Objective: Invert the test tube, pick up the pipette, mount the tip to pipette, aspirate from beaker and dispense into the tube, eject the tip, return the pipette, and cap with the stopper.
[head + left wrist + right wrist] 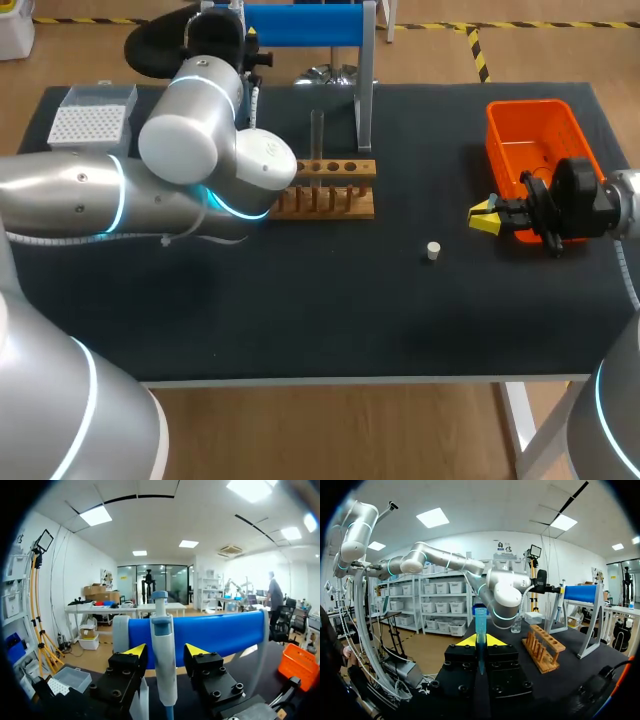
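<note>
Wears smooth silver-grey shells on the left arm (190,130) and the right arm (625,200), thick, tubular and rounded, with domed caps at the joints. Glows cyan in thin rings where the segments meet. Carries a thin whitish cable under the left arm. Turns matte black at the wrists. Ends in the left gripper (165,650) and the right gripper (480,641), blocky black bodies studded with round socket screws, each finger tipped with a bright yellow wedge.
</note>
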Tool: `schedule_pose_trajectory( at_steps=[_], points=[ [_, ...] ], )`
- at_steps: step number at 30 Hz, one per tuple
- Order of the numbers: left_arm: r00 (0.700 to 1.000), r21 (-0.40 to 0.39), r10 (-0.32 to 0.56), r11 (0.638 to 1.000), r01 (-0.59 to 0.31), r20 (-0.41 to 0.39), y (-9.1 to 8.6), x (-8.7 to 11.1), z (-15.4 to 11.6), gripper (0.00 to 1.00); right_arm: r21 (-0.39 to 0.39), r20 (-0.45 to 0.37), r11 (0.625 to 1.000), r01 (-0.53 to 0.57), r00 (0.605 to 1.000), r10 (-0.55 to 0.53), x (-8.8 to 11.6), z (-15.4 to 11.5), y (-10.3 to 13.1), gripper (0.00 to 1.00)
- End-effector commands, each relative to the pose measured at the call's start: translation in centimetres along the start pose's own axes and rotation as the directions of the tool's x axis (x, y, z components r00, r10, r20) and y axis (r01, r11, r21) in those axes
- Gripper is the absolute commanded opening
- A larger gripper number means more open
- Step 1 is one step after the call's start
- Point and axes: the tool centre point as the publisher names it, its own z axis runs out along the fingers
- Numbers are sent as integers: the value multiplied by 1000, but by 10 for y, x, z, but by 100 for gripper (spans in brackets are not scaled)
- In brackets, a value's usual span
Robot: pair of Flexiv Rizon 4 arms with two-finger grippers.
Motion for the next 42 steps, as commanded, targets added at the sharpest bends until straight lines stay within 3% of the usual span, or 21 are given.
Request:
schedule_pose_trajectory(
  at_steps=[1,42],
  points=[
    [1000,12,0,1000,0,2,3,2,8,44,1,0,1000,0,1000,0,0,0,0,0],
    [1000,-17,14,1000,-13,14,-3,0,21,42,1,0,1000,0,1000,0,0,0,0,0]
  ],
)
